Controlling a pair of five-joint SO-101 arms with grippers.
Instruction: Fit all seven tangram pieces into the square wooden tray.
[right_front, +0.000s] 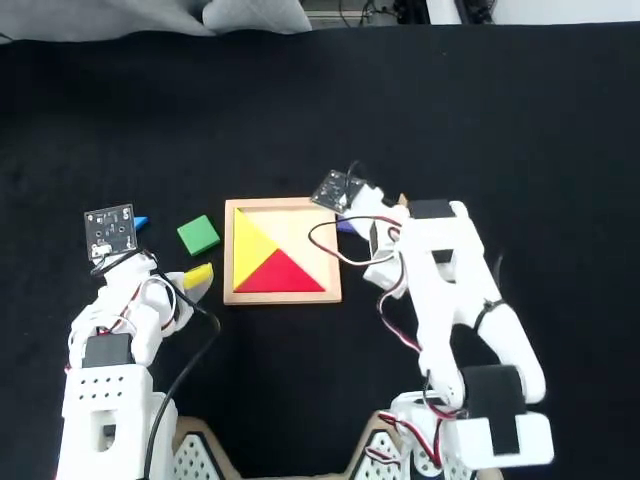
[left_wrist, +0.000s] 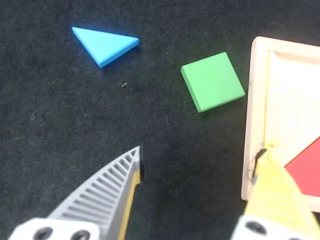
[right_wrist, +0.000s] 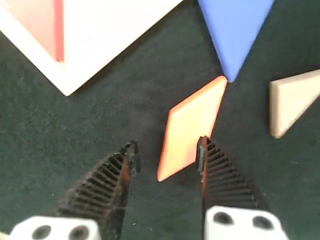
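The square wooden tray lies mid-table and holds a yellow triangle and a red triangle. Left of the tray are a green square and a light blue triangle. My left gripper is open over bare cloth just short of them, its yellow finger by the tray's edge. My right gripper is open beside the tray's corner, with the near end of an orange parallelogram between its fingers. A blue triangle and a pale wooden triangle lie just beyond.
Black cloth covers the table, with wide free room behind the tray and to both sides. The right arm leans over the pieces right of the tray, with loose cables around it. Grey fabric lies at the far edge.
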